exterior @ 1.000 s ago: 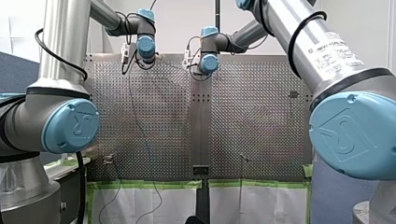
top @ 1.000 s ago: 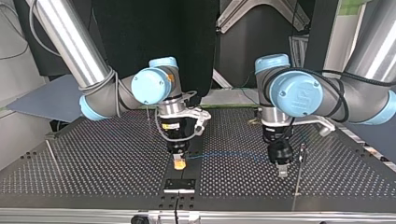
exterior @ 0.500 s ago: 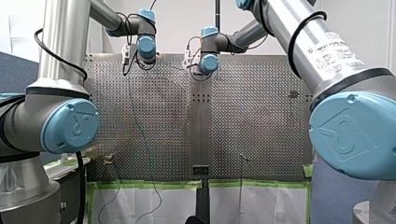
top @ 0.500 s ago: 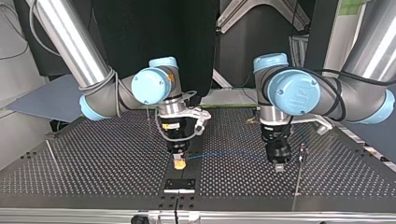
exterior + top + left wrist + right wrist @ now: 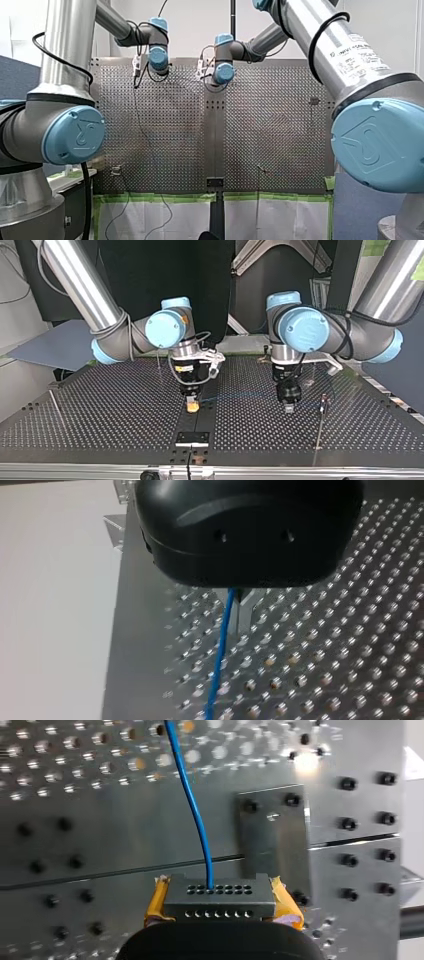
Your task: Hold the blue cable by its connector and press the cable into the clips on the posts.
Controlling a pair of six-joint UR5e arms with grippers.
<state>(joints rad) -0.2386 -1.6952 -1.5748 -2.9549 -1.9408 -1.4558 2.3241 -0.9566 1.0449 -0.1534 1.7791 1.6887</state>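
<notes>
The right end effector (image 5: 220, 904) is closed on the grey connector (image 5: 220, 894). Its yellow pads clamp the block's two short sides, and the face with rows of small holes points away from the wrist. The blue cable (image 5: 194, 815) leaves that face near the middle and runs ahead over the perforated bench (image 5: 90, 840). It passes just beside a small bolted metal plate (image 5: 272, 832).

The far end of that span reaches the left end effector (image 5: 245, 611), where the cable comes out from under the black body and trails off across the bench. Whether this end effector is clamped on the cable or only has it running through cannot be told.

In the top view the cable hangs almost level between the two end effectors, clear of the bench. A thin post (image 5: 322, 403) stands just beside the left end effector, on the side away from the right one. Its clip is too small to read.

This looks like the carrying step: connector secured, cable drawn out, nothing seated in a clip yet. The next move probably calls for lining the span up over the post's clip and then pressing down. The connector grip has to hold and the cable must not go slack.

No container shows. The clips are the only holders, and none visibly has the cable in it.
</notes>
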